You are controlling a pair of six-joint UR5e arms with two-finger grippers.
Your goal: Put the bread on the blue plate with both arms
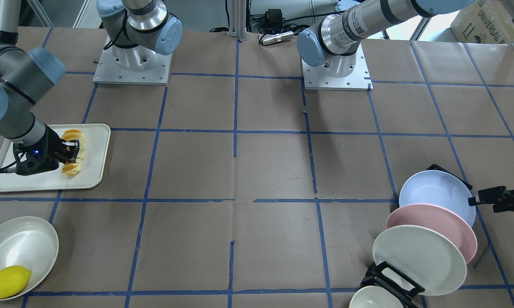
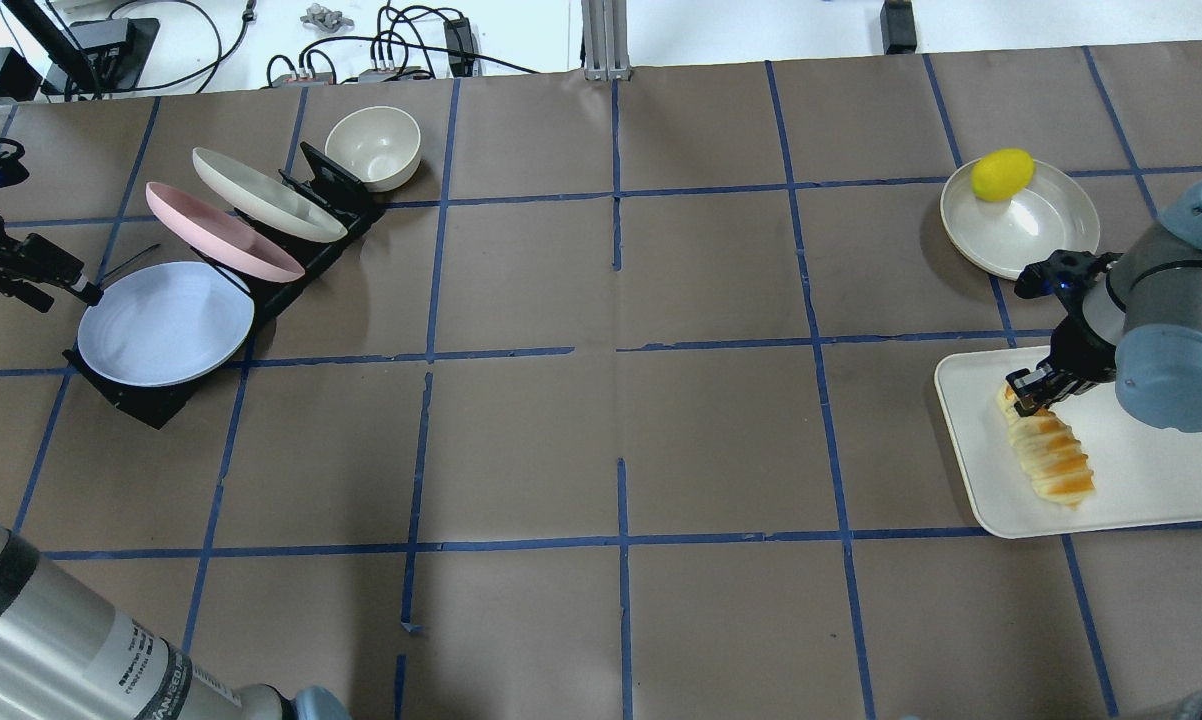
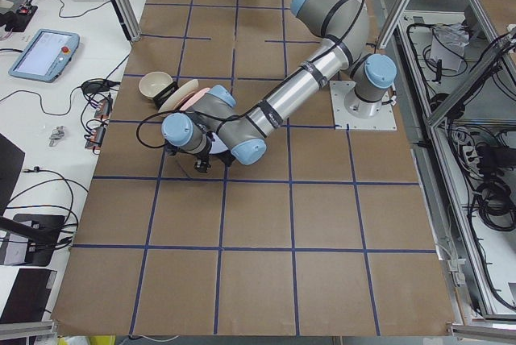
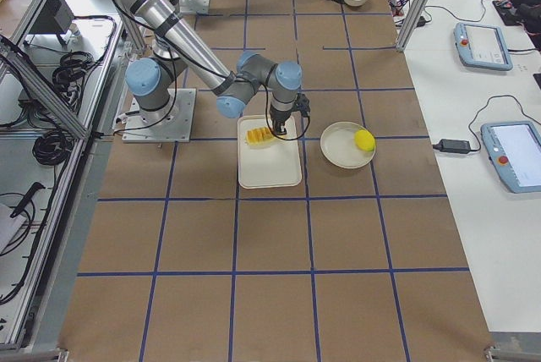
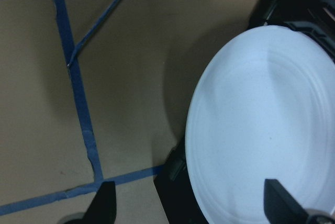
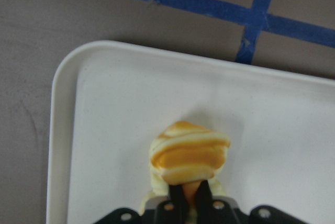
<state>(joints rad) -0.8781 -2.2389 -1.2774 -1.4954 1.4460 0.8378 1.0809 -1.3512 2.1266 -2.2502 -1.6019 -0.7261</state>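
The bread (image 2: pixel 1053 458) lies on a cream tray (image 2: pixel 1151 480) at the right; it also shows in the front view (image 1: pixel 75 136) and the right wrist view (image 6: pixel 189 156). My right gripper (image 2: pixel 1027 392) is shut on the bread's far end (image 6: pixel 189 199), and the bread rests on the tray. The blue plate (image 2: pixel 166 325) leans in a black rack at the left. My left gripper (image 2: pixel 89 292) is open at the plate's rim. In the left wrist view its fingertips (image 5: pixel 104 205) stand wide apart on either side of the plate's edge (image 5: pixel 272 124).
A pink plate (image 2: pixel 221 232) and a cream-white plate (image 2: pixel 261 195) lean in the same rack (image 2: pixel 316 175) behind the blue one. A cream bowl (image 2: pixel 373 147) stands beyond it. A yellow lemon (image 2: pixel 1002 174) sits in a cream dish (image 2: pixel 1041 230) beyond the tray.
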